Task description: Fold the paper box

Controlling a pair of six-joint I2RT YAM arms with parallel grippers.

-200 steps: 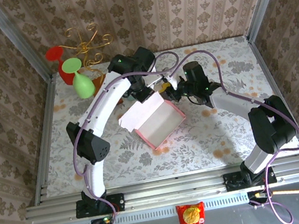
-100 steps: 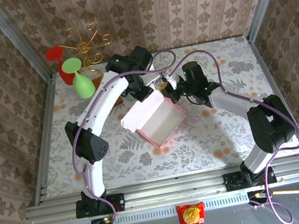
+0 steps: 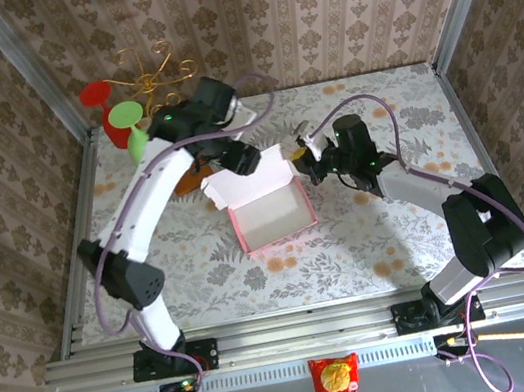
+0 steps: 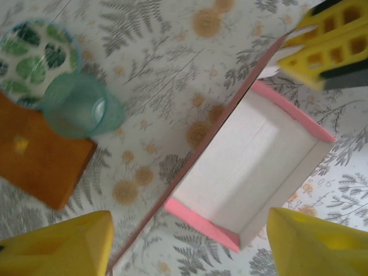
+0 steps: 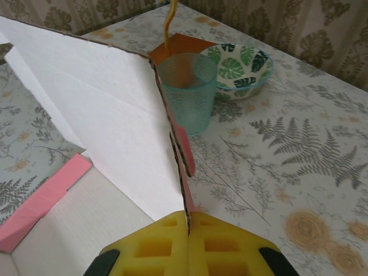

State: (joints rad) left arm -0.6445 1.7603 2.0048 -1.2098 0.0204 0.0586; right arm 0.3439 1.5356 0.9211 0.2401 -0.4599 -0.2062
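On the floral table [image 3: 371,238], the paper box [image 3: 271,217] is seen at center, walls raised. Its upright flap is pinched by the right gripper [image 5: 188,230]; the left gripper [image 4: 187,230] is held spread wide above it. A teal cup [image 5: 187,92] is spotted just beyond.

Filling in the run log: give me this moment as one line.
left gripper: open, above thin pink cardboard box | right gripper: shut on its flap edge | box: walls up, lid open
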